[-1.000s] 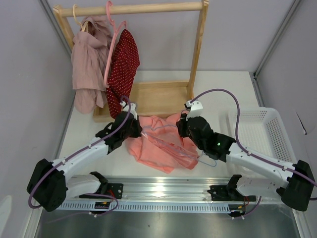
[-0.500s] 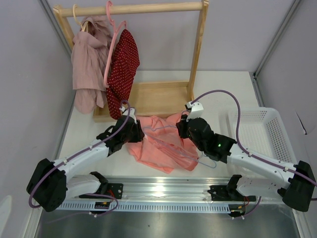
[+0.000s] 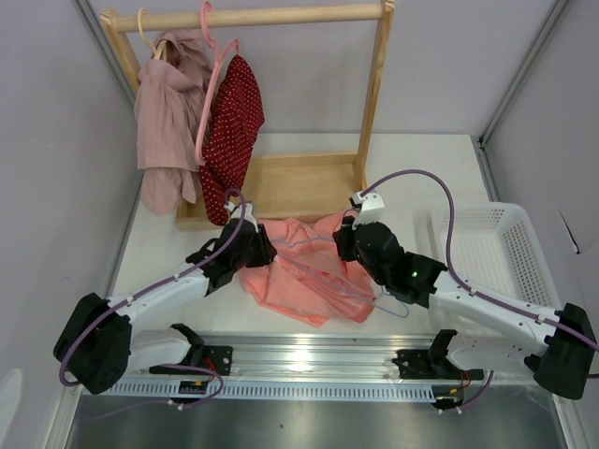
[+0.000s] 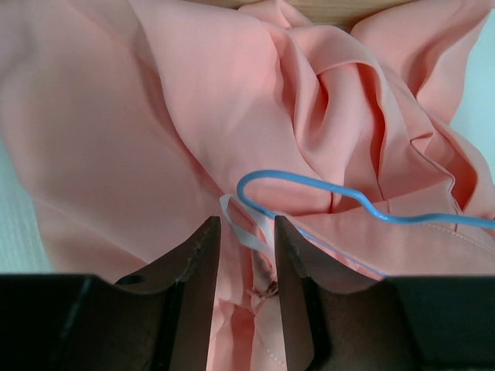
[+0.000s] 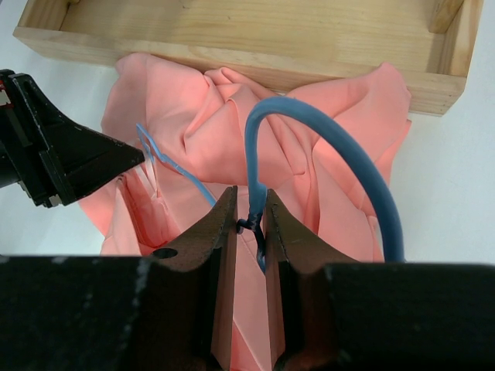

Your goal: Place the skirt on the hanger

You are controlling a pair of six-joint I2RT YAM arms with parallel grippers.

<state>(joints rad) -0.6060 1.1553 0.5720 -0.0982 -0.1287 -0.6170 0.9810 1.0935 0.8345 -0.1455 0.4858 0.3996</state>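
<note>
The salmon-pink skirt [image 3: 309, 276] lies crumpled on the table in front of the wooden rack's base. The light-blue wire hanger [image 3: 394, 306] lies on and partly inside it. My right gripper [image 3: 347, 241] is shut on the hanger's twisted neck [image 5: 254, 220], and the hook [image 5: 363, 166] arches up to the right. My left gripper [image 3: 266, 251] is at the skirt's left edge. Its jaws stand a little apart around a white ribbon loop [image 4: 249, 232] and a fold of skirt [image 4: 155, 116]. The hanger's end [image 4: 309, 184] curves just beyond its fingertips.
The wooden rack [image 3: 290, 192] stands at the back. A dusty mauve garment [image 3: 168, 122] and a dark red dotted garment [image 3: 234, 126] hang from it, the dotted one on a pink hanger [image 3: 211, 84]. A white basket [image 3: 496, 245] sits at the right.
My left gripper has moved a little down, into the skirt's left edge. The skirt's left side lies as before. The right gripper has held still on the hanger.
</note>
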